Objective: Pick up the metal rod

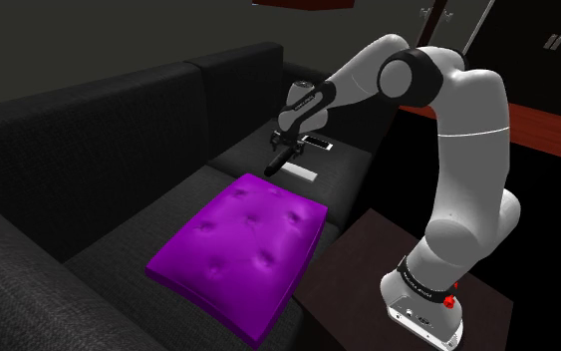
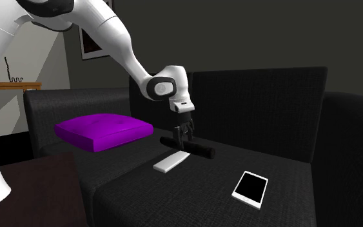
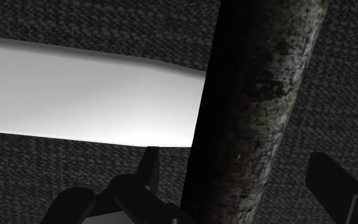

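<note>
Gripper [image 2: 184, 138], open, straddles the dark rod [image 2: 202, 151] on the black sofa [image 2: 193, 193]; white slab [image 2: 169, 162] at rod's seven o'clock, second exterior view.

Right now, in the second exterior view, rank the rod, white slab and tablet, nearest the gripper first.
1. Dark rod, directly under the gripper.
2. White slab, just in front of the rod.
3. Tablet, farther toward the view's right.
</note>
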Tool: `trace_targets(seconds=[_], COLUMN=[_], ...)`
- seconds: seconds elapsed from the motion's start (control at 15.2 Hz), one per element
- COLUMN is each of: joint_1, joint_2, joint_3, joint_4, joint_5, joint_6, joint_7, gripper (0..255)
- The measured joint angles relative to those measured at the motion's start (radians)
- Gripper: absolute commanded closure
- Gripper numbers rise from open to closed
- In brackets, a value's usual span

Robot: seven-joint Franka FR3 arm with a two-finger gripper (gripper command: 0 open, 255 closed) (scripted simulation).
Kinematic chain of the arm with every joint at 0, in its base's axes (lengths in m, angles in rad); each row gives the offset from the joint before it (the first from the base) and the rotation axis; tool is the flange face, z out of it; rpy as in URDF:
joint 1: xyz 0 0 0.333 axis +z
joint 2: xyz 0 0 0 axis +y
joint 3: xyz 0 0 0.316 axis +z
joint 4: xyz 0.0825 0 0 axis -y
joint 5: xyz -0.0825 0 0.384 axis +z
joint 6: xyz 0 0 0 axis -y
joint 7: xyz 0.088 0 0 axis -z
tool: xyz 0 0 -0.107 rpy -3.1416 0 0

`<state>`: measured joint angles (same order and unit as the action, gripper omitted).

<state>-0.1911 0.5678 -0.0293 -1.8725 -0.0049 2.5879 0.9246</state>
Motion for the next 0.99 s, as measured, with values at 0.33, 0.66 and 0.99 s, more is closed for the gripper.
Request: trace_targets(seconds=[0.33, 0.66, 0.99], joint_1=[-0.001, -0.001, 0.0], joint_2=[0.007, 0.006, -0.023], joint_3=[0.0, 0.0, 0.0], joint_4=[0.003, 0.003, 0.002], joint_5=[0.0, 0.0, 0.0], joint_6=[0.004, 0.004, -0.025], joint_7=[-0.001, -0.001, -0.001], gripper=[255, 255, 255])
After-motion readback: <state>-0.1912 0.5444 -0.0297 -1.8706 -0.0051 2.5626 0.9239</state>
